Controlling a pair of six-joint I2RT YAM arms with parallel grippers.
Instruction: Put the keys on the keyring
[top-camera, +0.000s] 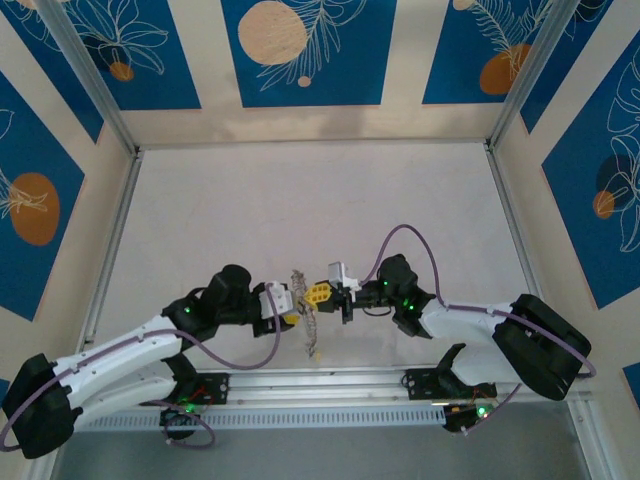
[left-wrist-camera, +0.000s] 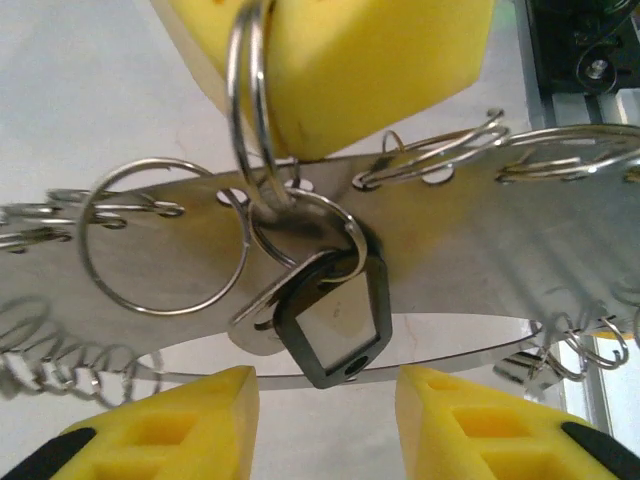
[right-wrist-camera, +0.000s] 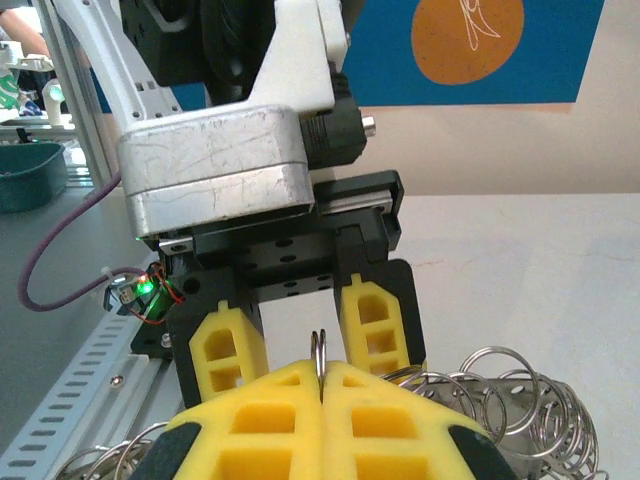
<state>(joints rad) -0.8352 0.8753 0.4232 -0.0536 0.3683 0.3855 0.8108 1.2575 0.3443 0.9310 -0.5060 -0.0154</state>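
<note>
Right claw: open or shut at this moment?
Shut: the right claw has its yellow fingers pressed together, pinching a thin split ring between them.

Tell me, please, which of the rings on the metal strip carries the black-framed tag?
The small ring at the middle of the strip, right of the large bare ring: it alone carries the black-framed tag and a key; the others look bare.

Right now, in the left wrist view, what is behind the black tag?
A silvery key lies right behind the tag, and behind both, the holed metal plate. The tag covers most of the key, so its blade cannot be seen.
</note>
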